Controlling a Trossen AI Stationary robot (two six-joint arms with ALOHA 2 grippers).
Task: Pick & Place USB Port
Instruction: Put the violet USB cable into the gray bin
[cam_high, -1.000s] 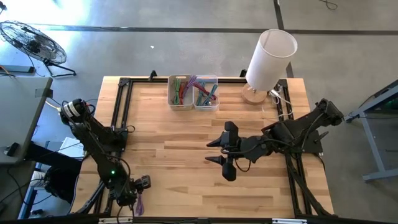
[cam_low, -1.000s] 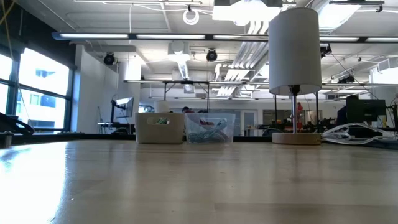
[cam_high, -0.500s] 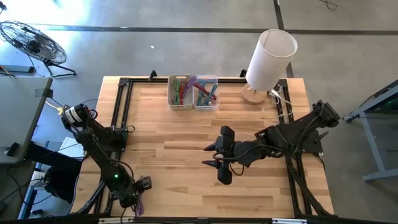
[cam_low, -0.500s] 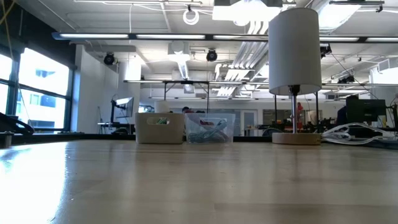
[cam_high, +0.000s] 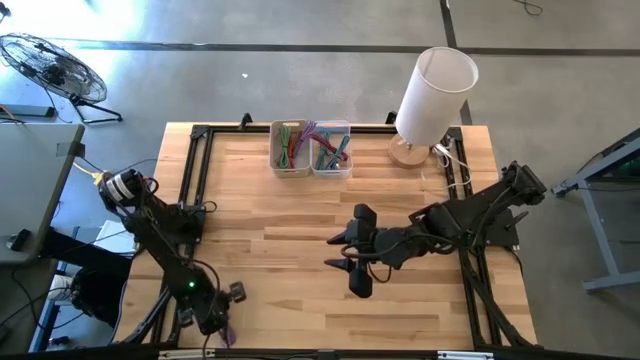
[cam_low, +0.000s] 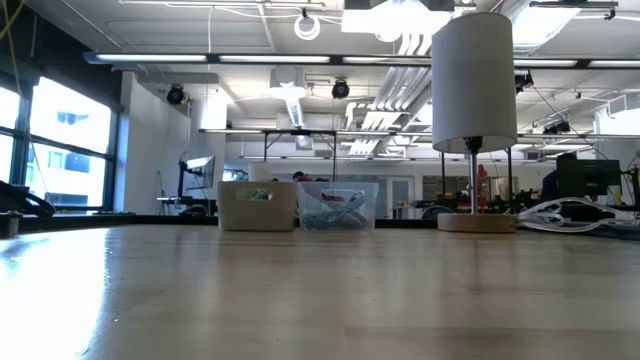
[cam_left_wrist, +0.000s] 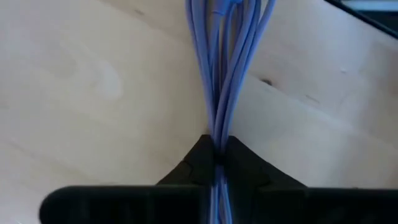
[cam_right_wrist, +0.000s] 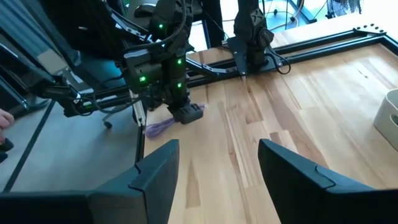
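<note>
At the table's near left corner, the left gripper (cam_high: 222, 325) is clamped on the purple cable bundle (cam_left_wrist: 222, 74), seen pinched only in its wrist view. Mid-table, the right gripper (cam_high: 345, 252) hovers, jaws apart. Behind stand a lamp (cam_high: 432, 98) and two bins (cam_high: 310, 148) holding coloured cables

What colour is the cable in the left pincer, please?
Purple-blue; the cable shows best in the left wrist view.
</note>
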